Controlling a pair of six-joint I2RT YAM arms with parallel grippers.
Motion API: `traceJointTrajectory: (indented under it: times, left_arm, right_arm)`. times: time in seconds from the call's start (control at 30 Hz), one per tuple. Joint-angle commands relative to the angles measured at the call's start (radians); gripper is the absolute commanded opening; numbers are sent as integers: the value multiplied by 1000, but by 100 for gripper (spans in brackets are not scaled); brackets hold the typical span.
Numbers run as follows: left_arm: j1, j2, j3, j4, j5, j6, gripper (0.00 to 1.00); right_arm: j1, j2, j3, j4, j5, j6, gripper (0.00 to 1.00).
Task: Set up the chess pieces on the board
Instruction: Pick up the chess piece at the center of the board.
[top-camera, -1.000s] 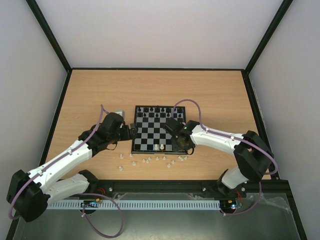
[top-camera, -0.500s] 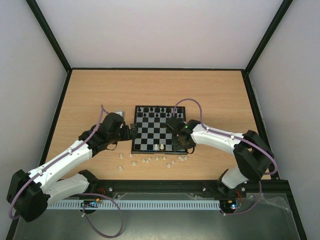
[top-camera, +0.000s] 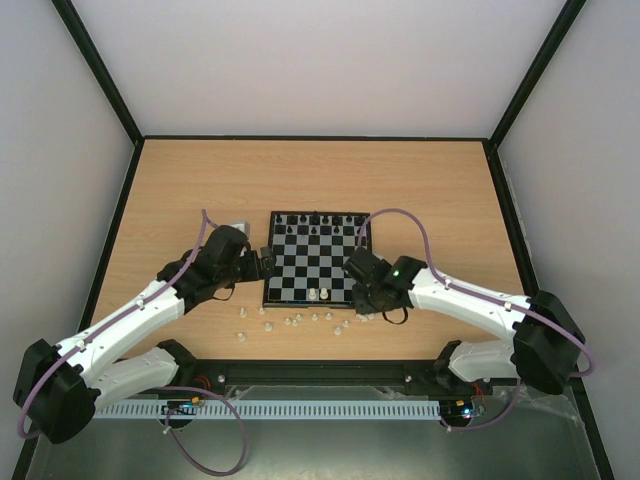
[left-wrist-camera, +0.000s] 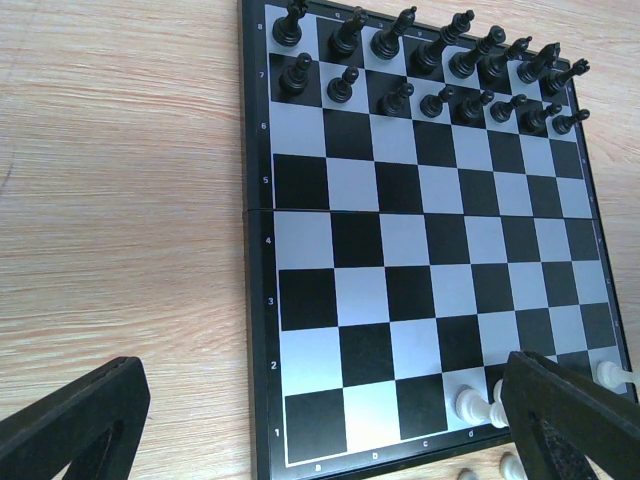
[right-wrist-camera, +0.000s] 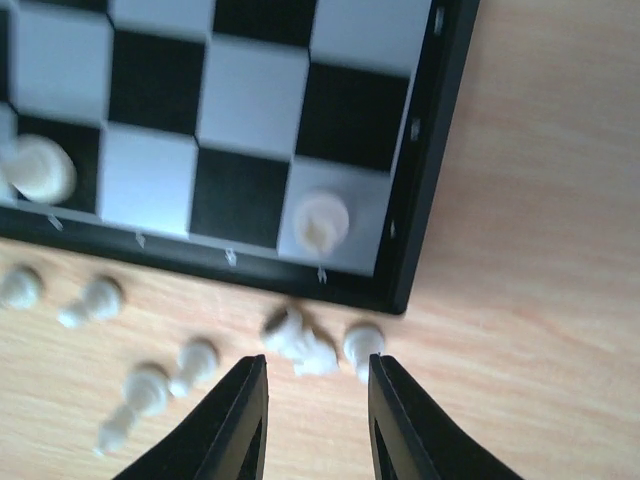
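Wooden tabletop (top-camera: 180, 190): we see the board (left-wrist-camera: 400, 240) holding black pieces (left-wrist-camera: 432, 58), few white pieces (left-wrist-camera: 470, 403); left gripper (left-wrist-camera: 320, 405), right gripper (right-wrist-camera: 317, 378) spread, empty.

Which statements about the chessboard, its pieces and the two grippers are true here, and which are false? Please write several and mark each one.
1. The black pieces fill the two far rows of the board. True.
2. All the white chessmen are already on the board. False: many loose white pieces lie on the table by the board's near edge.
3. A white piece stands on the board's near right corner square. True.
4. The left gripper holds a black piece. False: it is open and empty, beside the board's left edge.
5. The right gripper hangs over the black rows. False: it is over the loose white pieces, open and empty.
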Motion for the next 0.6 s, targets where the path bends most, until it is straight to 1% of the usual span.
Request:
traceJointTrajectory:
  times: [0.0,0.27,0.57]
  left_arm:
    - [-4,-11,-13,9,-5,0,100]
    - [-4,-10,-7,7,-1,4,99]
    - [-4,-16,-8,2,-5,2,99]
  right_arm:
    - [50,-28,-100,-48,-36,98,29]
    - [61,-16,-155,-21,-8,140,28]
    - [60,60,-127,16,27,128,27]
